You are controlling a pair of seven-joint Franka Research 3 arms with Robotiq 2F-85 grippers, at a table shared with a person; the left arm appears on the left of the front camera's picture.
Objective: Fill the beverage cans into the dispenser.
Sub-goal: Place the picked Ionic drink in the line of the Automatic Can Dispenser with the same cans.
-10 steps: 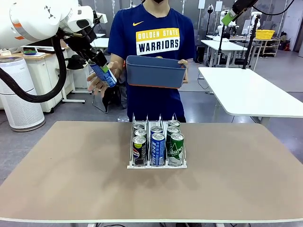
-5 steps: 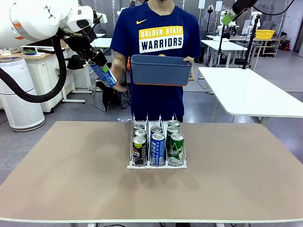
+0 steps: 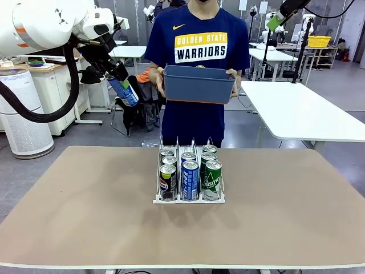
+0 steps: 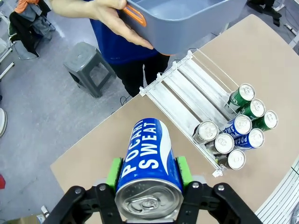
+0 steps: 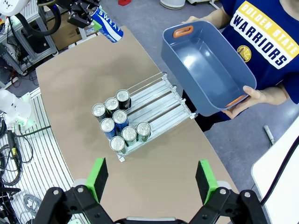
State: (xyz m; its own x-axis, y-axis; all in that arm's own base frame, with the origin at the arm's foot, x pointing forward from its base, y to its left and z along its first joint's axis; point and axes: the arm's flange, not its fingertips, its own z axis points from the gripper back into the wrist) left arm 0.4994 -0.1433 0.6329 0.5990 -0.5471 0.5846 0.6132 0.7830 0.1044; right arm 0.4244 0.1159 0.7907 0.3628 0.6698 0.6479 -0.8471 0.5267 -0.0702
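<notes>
My left gripper [image 3: 118, 78] hangs high over the table's far left, shut on a blue beverage can [image 3: 125, 92] with white print, tilted. The left wrist view shows this can [image 4: 148, 158] between the green pads [image 4: 113, 172], silver top toward the camera. The dispenser [image 3: 188, 200] stands mid-table, with several cans at its front lip: black [image 3: 168, 182], blue [image 3: 190, 180] and green [image 3: 212, 177] in front. Its rear lanes [image 4: 187, 86] are bare. My right gripper [image 5: 152, 179] hovers high above the table, open, with nothing between its fingers.
A person at the far side holds an empty dark blue bin [image 3: 198, 84] with both hands above the dispenser's back end. The brown table [image 3: 85, 211] is bare on both sides of the rack. A white table [image 3: 302, 114] stands at the right.
The person's hand has left the blue can and gone to the bin, which both hands now hold, shifted a little right. My left gripper keeps the can in place.
</notes>
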